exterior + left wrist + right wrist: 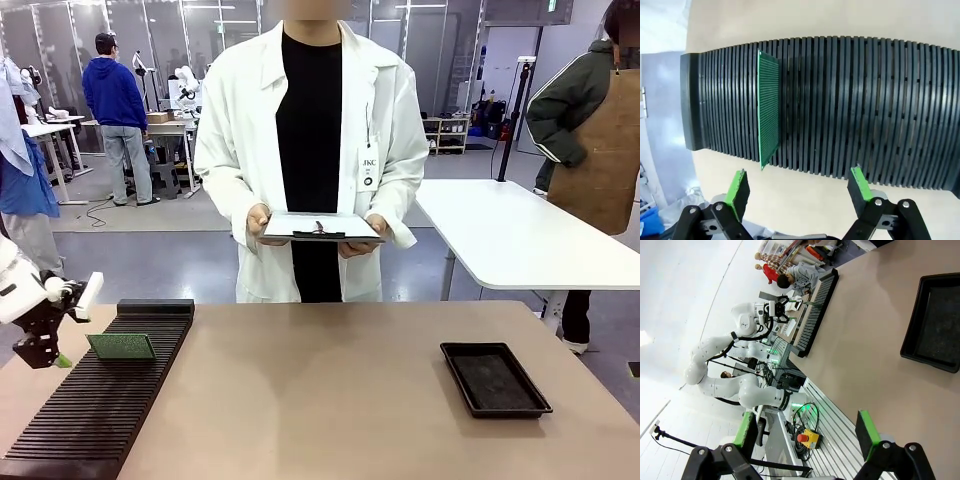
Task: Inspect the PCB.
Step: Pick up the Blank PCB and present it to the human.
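The PCB (121, 346) is a thin green dotted board standing on edge in a slot of the black ribbed rack (100, 400) at the table's left. In the left wrist view the PCB (768, 115) stands upright in the rack (850, 110). My left gripper (47, 352) hangs open just left of the board, beside the rack's edge. Its green-padded fingers (738, 186) are spread wide over bare table with nothing between them, my left gripper (799, 187) a short way off the board's near edge. My right gripper (807, 432) is open and empty above the table.
A black rectangular tray (494, 378) lies at the table's right, also seen as the tray (935, 325) in the right wrist view. A person in a white coat stands at the far side holding a clipboard (322, 227). Bare tabletop (320, 400) spans the middle.
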Available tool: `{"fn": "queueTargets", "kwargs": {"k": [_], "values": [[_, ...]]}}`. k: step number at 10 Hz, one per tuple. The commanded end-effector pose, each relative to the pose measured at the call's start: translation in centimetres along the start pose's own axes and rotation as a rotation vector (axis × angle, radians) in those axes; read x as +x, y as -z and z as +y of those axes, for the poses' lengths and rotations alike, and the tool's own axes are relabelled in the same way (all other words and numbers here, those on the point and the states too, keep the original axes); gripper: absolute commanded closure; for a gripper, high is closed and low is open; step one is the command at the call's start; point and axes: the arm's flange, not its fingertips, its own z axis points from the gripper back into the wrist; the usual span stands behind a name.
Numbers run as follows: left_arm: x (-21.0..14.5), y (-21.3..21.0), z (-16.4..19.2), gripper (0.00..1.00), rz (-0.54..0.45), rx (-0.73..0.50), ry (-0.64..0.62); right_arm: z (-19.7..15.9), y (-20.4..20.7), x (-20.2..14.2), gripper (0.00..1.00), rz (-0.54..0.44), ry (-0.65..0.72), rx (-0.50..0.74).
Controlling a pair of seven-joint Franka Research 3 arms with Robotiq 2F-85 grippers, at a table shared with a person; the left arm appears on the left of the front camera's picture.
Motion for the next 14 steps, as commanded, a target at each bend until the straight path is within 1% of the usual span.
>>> {"fn": "queueTargets", "kwargs": {"k": [1, 5, 8, 11, 12, 13, 14], "values": [[0.2, 1.1, 1.3, 0.0, 0.044, -0.001, 0.02, 0.1, 0.0, 0.0, 0.0, -0.008, -0.005, 0.01], [0.8, 3.7, 2.6, 0.0, 0.09, -0.05, 0.026, 0.1, 0.0, 0.0, 0.0, -0.008, -0.005, 0.01], [1.4, 5.3, 3.5, 0.0, 0.129, -0.064, 0.038, 0.1, 0.0, 0.0, 0.0, -0.008, -0.005, 0.01], [1.4, 6.8, 3.6, 0.0, 0.163, -0.105, 0.044, 0.1, 0.0, 0.0, 0.0, -0.008, -0.005, 0.01], [1.3, 6.8, 3.6, 0.47, 0.167, -0.101, 0.044, 0.1, 0.0, 0.0, 0.0, -0.008, -0.005, 0.01], [1.3, 6.9, 3.6, 0.59, 0.174, -0.102, 0.044, 0.1, 0.0, 0.0, 0.0, -0.008, -0.005, 0.01], [1.3, 6.9, 3.6, 1.0, 0.172, -0.106, 0.045, 0.1, 0.0, 0.0, 0.0, -0.008, -0.005, 0.01]]}}
